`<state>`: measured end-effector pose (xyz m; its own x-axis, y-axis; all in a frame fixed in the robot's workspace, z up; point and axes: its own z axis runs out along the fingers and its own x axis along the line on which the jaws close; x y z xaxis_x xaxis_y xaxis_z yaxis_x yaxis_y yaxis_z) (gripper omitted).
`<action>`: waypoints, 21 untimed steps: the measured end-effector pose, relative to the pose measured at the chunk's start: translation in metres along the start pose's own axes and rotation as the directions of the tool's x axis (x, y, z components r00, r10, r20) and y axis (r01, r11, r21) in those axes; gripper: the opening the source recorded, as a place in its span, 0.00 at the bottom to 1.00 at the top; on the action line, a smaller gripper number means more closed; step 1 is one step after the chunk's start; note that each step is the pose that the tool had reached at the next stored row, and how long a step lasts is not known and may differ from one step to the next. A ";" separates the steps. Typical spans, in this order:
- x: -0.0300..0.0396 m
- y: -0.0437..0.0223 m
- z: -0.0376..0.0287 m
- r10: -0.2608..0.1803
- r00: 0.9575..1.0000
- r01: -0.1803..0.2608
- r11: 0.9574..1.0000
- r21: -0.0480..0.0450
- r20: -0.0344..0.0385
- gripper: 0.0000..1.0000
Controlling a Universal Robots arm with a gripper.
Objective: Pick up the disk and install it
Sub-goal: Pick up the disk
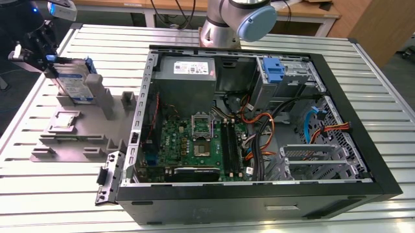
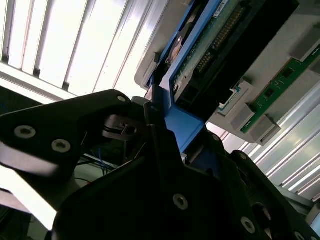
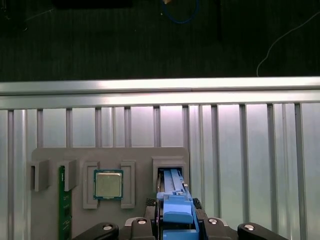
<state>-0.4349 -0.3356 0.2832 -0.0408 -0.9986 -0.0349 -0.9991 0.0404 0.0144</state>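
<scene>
The disk (image 1: 75, 80), a silver-grey drive with a blue-and-white label and blue rails, stands on edge in a slot at the back of the grey fixture (image 1: 77, 143), at the exterior view's far left. My gripper (image 1: 52, 62) is at the disk's upper edge, with a finger on each side of it. In the first wrist view the disk's blue rail (image 3: 175, 200) sits between my gripper's (image 3: 175, 222) black fingers, above the fixture slot (image 3: 170, 167). The second wrist view shows the disk's green circuit board (image 2: 210, 45) and blue rail clamped in my gripper (image 2: 162, 125).
An open computer case (image 1: 363, 145) fills the middle and the exterior view's right, with a motherboard (image 1: 194, 141), a grey power supply (image 1: 188, 68) and a blue latch (image 1: 275, 73) at the drive bay. The fixture also holds a processor chip (image 3: 108, 184) and a memory stick (image 3: 61, 205). The arm's base (image 1: 224, 22) stands behind the case.
</scene>
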 end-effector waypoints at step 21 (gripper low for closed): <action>-0.0001 -0.0005 0.0001 0.012 1.000 -0.012 1.000 0.002 -0.002 0.44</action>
<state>-0.4344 -0.3355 0.2832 -0.0528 -0.9981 -0.0331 -0.9985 0.0524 0.0124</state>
